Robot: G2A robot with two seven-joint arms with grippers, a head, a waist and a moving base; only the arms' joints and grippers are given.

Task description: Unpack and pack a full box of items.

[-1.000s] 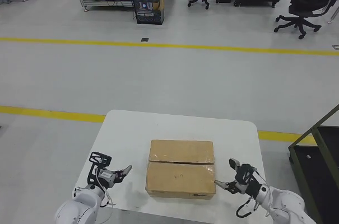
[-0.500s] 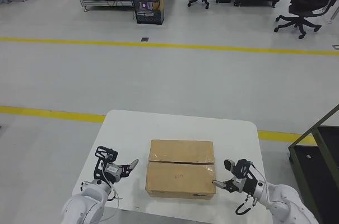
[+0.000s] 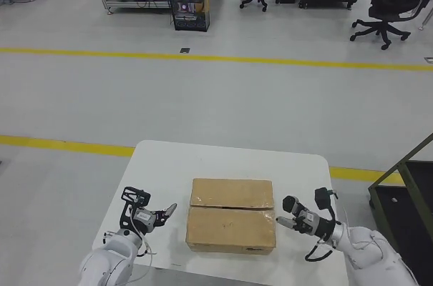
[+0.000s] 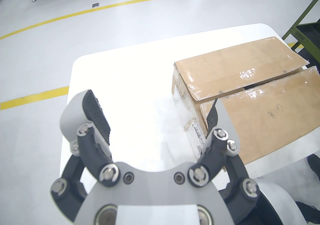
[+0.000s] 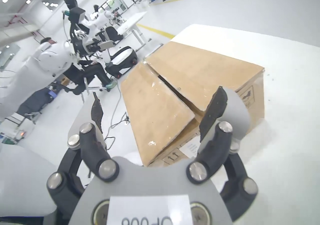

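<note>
My left gripper [image 4: 152, 100] hangs wide open with nothing in it, low over the white table [image 3: 159, 179] and just off the left end of the cardboard box [image 3: 232, 224]. My right gripper [image 5: 158, 97] is spread just as wide and also holds nothing. It sits close to the box's right end, near the middle of that end, and I cannot tell whether a fingertip touches the cardboard.

The box sits on the table's middle, toward my edge. Its two long top flaps are folded down and meet along a narrow dark seam, and at the right end the nearer flap stands slightly proud of the other. Glossy tape catches the light on both flaps.

The table top is plain white with rounded corners. Around it spreads a pale grey, shiny floor crossed by yellow lines [image 3: 202, 57]. A green metal frame [image 3: 409, 186] stands beside the table on my right. Far across the floor are a black office chair [image 3: 384, 21] and a dark cabinet [image 3: 190, 14].
</note>
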